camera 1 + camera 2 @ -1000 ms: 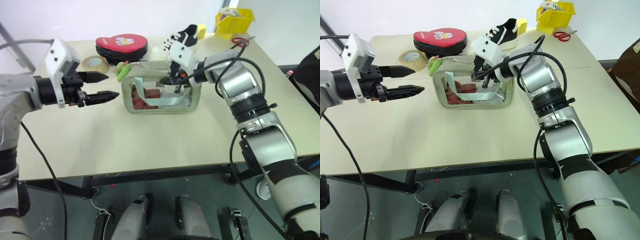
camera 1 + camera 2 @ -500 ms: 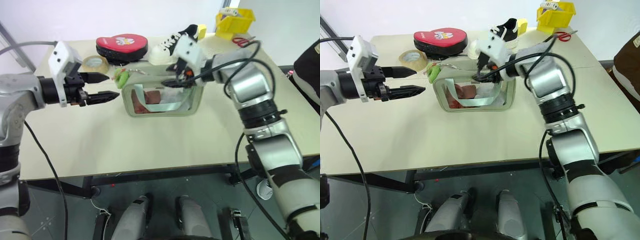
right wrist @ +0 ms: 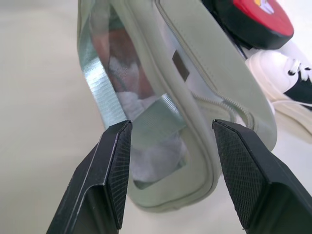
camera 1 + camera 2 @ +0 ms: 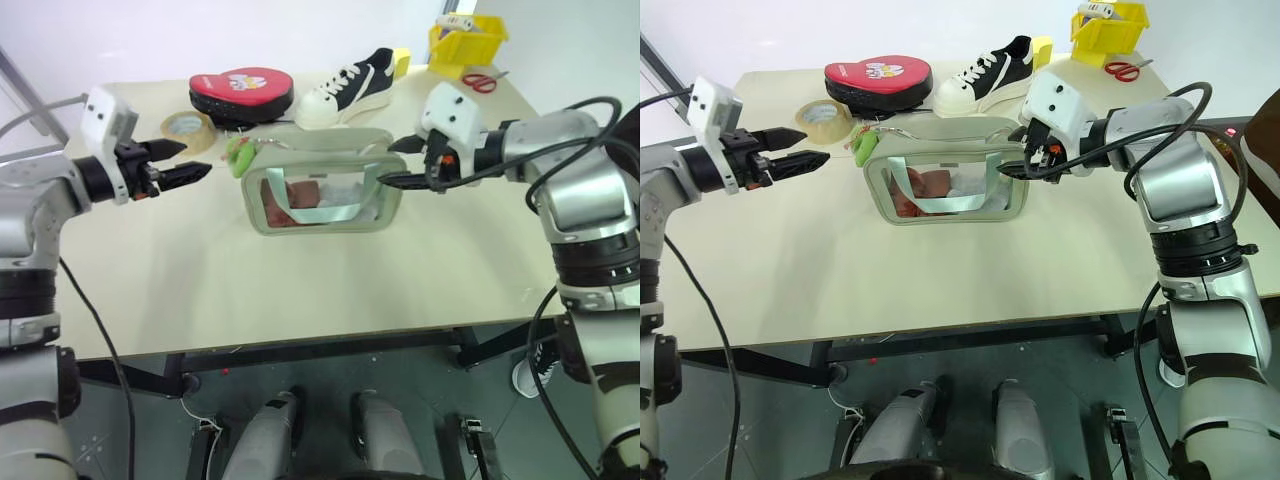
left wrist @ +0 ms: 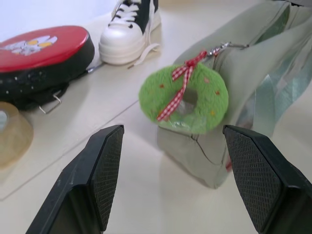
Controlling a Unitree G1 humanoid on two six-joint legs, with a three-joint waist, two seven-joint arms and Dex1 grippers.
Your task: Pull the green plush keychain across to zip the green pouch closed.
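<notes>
With both sets of jaws released and empty, the green plush keychain (image 5: 184, 97) is seen just ahead of the left gripper (image 5: 180, 161), hanging at the green pouch (image 4: 322, 190) end, so an approach is judged underway, closure on it being needed next.

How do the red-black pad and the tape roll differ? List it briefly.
Colour: the red-black pad has a red top on a black base; the tape roll is tan and translucent.
Shape: the pad is a solid flat oval; the roll is a ring with an open centre.
Size: the pad is clearly wider than the roll.
Both lie flat on the table, behind the green pouch.
</notes>
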